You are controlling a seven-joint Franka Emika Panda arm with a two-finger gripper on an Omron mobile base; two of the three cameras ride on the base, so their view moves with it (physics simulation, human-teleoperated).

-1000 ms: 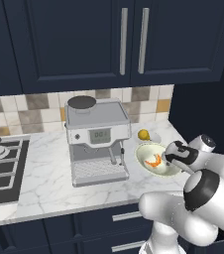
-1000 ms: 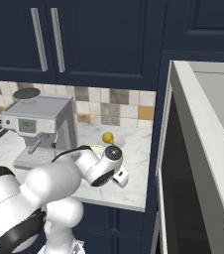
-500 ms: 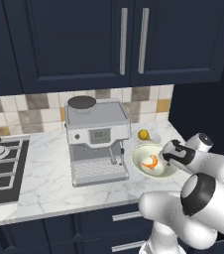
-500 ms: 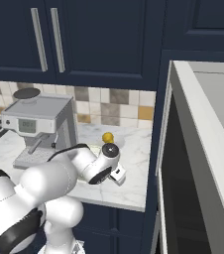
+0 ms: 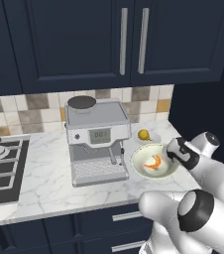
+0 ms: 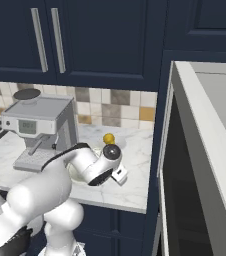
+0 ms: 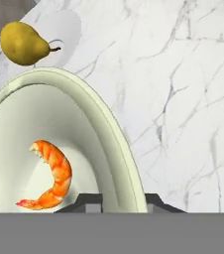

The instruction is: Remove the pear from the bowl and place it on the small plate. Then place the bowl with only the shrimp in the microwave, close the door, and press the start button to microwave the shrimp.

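Bottom centre of the hand view, the claw (image 7: 118, 202) pinches the bowl (image 7: 115, 144) rim, jaws narrow. Risk: a shallow bite lets it tilt, spilling the shrimp (image 7: 50, 176) onto the tabletop (image 7: 183, 99).

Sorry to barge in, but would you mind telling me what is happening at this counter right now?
The white robot arm's gripper has its two dark finger tips straddling the right rim of the wide cream-green bowl on the marble counter. Only the curled orange shrimp lies in that bowl. The yellow pear already sits on the small white plate just beyond. The microwave door stands open to the right, so lifting the bowl seems the likely next step.
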